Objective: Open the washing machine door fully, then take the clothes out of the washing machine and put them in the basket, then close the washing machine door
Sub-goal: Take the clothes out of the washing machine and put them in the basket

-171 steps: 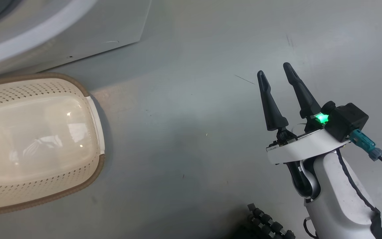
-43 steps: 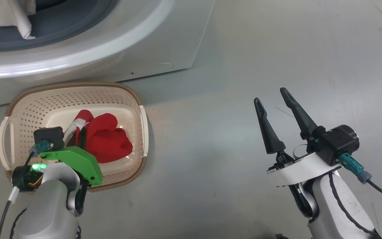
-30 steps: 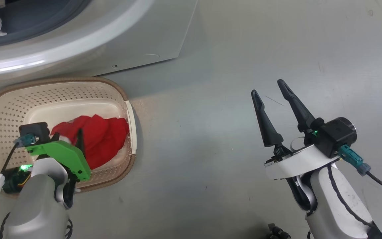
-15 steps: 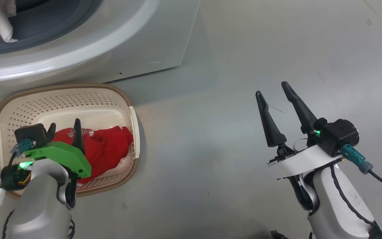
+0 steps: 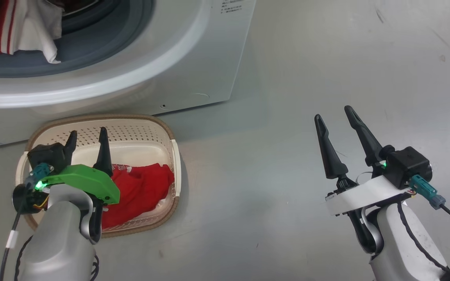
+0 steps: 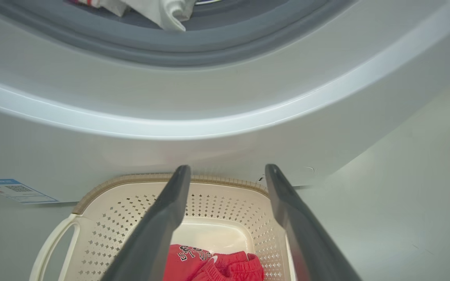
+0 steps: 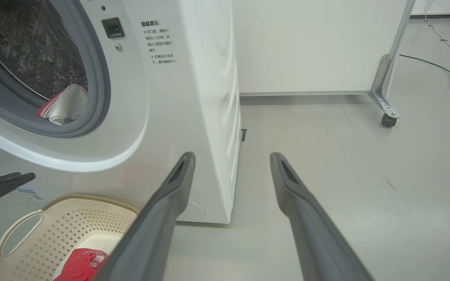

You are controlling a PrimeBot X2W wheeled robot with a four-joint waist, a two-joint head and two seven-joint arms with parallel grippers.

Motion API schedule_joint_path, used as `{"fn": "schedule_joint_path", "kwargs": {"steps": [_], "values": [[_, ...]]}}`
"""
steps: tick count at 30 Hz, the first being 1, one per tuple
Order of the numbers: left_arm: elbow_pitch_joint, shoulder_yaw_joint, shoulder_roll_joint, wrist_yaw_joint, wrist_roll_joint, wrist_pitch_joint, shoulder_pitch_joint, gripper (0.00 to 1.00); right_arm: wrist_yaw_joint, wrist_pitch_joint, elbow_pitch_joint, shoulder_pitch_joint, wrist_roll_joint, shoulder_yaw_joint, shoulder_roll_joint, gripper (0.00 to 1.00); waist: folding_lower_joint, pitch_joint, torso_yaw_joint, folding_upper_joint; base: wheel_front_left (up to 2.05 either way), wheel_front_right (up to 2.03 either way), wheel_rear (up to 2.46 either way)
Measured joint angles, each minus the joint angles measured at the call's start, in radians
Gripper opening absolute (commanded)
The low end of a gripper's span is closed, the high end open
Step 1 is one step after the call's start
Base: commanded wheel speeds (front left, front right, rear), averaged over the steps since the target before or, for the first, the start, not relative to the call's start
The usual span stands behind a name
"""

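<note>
The white washing machine (image 5: 193,50) stands open, its door out of view. Red-and-white clothes (image 5: 22,27) hang over the grey seal at the drum's mouth (image 7: 63,107). In front of it on the floor sits the cream basket (image 5: 143,119) with a red garment (image 5: 143,191) lying inside. My left gripper (image 5: 87,133) hovers open and empty above the basket's back half, fingers pointing toward the machine (image 6: 209,97); the garment (image 6: 209,265) lies below them. Off to the right, over bare floor, my right gripper (image 5: 333,113) is open and empty.
A blue label (image 6: 14,191) is stuck low on the machine's front. To the machine's right are grey floor, a white panel on castors (image 7: 385,113) and a cable on the floor (image 7: 443,74). The basket (image 7: 53,226) touches the machine's base.
My left gripper has opened, leaving the red garment lying in the basket. The head camera has tilted up, showing more of the drum. The right arm has shifted slightly.
</note>
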Motion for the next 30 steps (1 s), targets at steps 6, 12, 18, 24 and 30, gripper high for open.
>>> {"fn": "schedule_joint_path", "kwargs": {"steps": [6,12,18,24,30], "values": [[-0.065,-0.003,-0.008,0.000,0.021,-0.003,0.032,1.00,0.000,0.000,0.019,0.034,-0.007,-0.017,-0.002,1.00,0.0000,-0.049,0.032,0.0000,0.00,0.00,0.00],[-0.185,0.011,-0.010,0.001,0.043,-0.002,0.068,1.00,0.000,0.000,0.031,0.066,-0.010,-0.034,-0.009,1.00,0.0000,-0.106,0.064,0.0000,0.00,0.00,0.00],[-0.286,0.013,-0.011,0.003,0.067,-0.003,0.124,1.00,0.000,0.000,0.044,0.097,-0.015,-0.044,-0.009,1.00,0.0000,-0.167,0.094,0.0000,0.00,0.00,0.00],[-0.357,0.012,-0.011,0.011,0.097,-0.003,0.194,1.00,-0.001,0.000,0.052,0.133,-0.018,-0.046,-0.009,1.00,0.0000,-0.233,0.119,0.0000,0.00,0.00,0.00],[-0.410,0.010,-0.012,0.024,0.107,-0.003,0.281,1.00,-0.001,0.000,0.056,0.174,-0.018,-0.050,-0.008,1.00,-0.0001,-0.299,0.134,0.0000,0.00,0.00,0.00]]}}
